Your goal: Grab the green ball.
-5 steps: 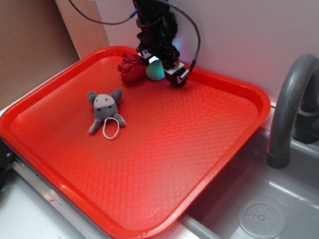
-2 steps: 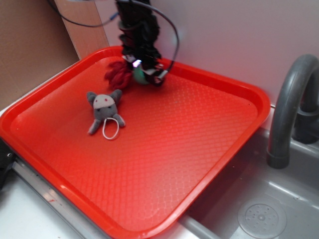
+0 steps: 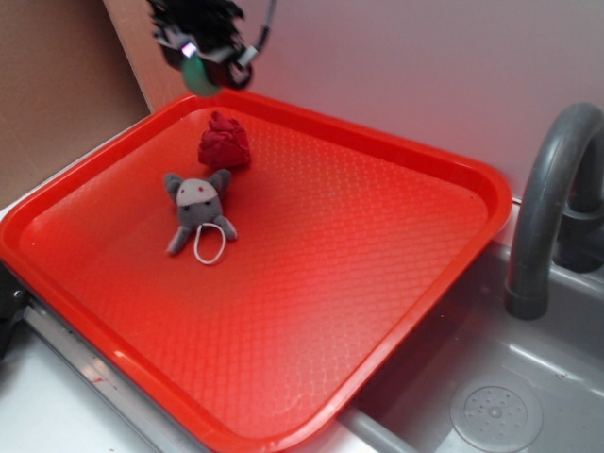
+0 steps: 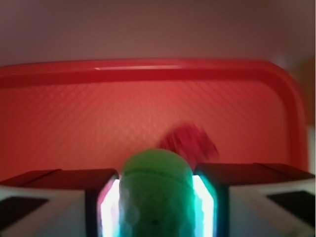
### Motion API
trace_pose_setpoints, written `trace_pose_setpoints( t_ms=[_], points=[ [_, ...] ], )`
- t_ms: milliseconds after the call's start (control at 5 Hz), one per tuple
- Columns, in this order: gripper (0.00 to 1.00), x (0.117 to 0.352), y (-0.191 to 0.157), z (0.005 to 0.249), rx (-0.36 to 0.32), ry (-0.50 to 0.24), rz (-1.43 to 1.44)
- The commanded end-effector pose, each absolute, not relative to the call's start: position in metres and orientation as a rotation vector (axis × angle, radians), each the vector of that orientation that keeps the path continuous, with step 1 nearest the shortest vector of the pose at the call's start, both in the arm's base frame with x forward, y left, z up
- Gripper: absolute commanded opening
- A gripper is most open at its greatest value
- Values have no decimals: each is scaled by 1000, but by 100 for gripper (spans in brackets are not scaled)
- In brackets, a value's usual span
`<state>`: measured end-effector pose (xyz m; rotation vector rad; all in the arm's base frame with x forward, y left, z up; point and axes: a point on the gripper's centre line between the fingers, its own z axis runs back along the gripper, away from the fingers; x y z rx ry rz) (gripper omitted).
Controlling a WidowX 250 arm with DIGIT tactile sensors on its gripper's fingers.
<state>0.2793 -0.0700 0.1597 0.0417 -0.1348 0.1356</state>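
My gripper (image 3: 201,66) is shut on the green ball (image 3: 199,77) and holds it in the air above the far left corner of the red tray (image 3: 396,311). In the wrist view the green ball (image 4: 157,192) fills the gap between the two fingers (image 4: 101,197), pressed on both sides. The tray floor (image 4: 98,123) lies well below. The dark red wrinkly ball (image 3: 225,145) rests on the tray under and to the right of the gripper; it shows blurred in the wrist view (image 4: 190,140).
A grey plush mouse (image 3: 198,206) with a white loop lies on the tray's left part. A grey faucet (image 3: 552,203) and a sink with a drain (image 3: 495,411) are at the right. A brown board (image 3: 57,85) stands at the left.
My gripper has risen off the tray and moved left with the green ball in it. The dark red ball was pushed left and now lies alone on the tray.
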Motion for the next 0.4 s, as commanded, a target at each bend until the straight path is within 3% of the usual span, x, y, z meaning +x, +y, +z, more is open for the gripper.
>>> trace_pose_setpoints(
  t_ms=[0, 200],
  points=[
    [0, 229, -61, 242, -31, -282, 280],
    [0, 229, -47, 227, -86, -262, 283]
  ],
)
